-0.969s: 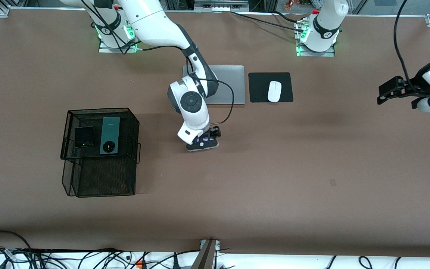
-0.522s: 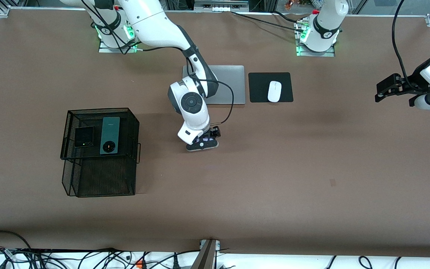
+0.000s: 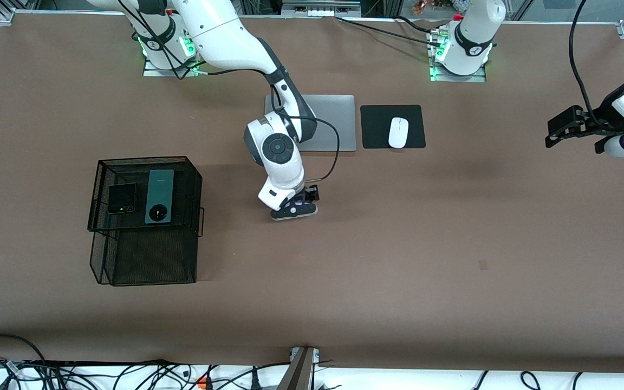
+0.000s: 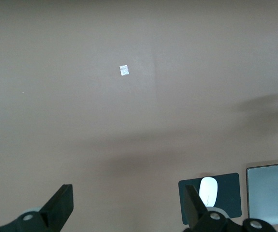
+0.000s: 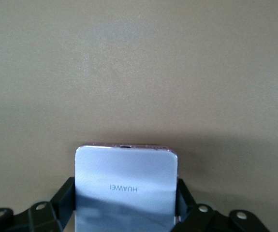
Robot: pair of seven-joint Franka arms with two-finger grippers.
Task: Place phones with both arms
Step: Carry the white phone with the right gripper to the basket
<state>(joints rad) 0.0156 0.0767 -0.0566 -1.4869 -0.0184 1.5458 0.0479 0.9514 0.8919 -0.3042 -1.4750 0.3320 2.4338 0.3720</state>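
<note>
Right hand (image 3: 294, 208) grasps the lilac-white Huawei phone (image 5: 125, 186) low on the bench (image 3: 398, 244), nearer the camera than the laptop (image 3: 328, 122). Left hand (image 3: 561, 130), released, waits. Black phone (image 3: 122, 197) and green phone (image 3: 160, 196) already sit on the mesh basket (image 3: 144, 254); one remains.
</note>
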